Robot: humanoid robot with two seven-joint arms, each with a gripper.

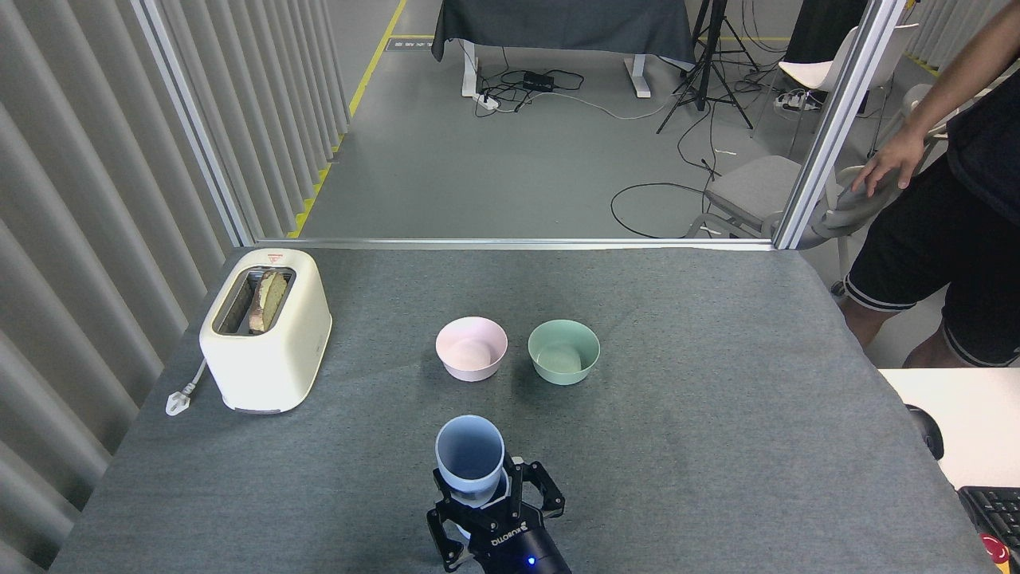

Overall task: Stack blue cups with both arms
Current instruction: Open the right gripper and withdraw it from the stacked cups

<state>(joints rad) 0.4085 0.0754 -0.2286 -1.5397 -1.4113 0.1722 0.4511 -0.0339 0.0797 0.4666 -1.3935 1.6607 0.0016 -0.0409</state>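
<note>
One pale blue cup (469, 457) stands upright, mouth up, near the table's front edge. My right gripper (490, 501) comes in from the bottom middle with a small blue light on its wrist, and is shut on the cup's lower part. Under the gripper's fingers a pale sliver (457, 532) shows; it may be the second blue cup, mostly hidden, and I cannot tell how it sits against the held cup. My left arm is out of view.
A pink bowl (471, 347) and a mint-green bowl (563, 351) sit just beyond the cup. A cream toaster (265, 328) with bread stands at the left. A person (948, 199) stands past the table's right edge; a white desk (956, 414) lies at the lower right.
</note>
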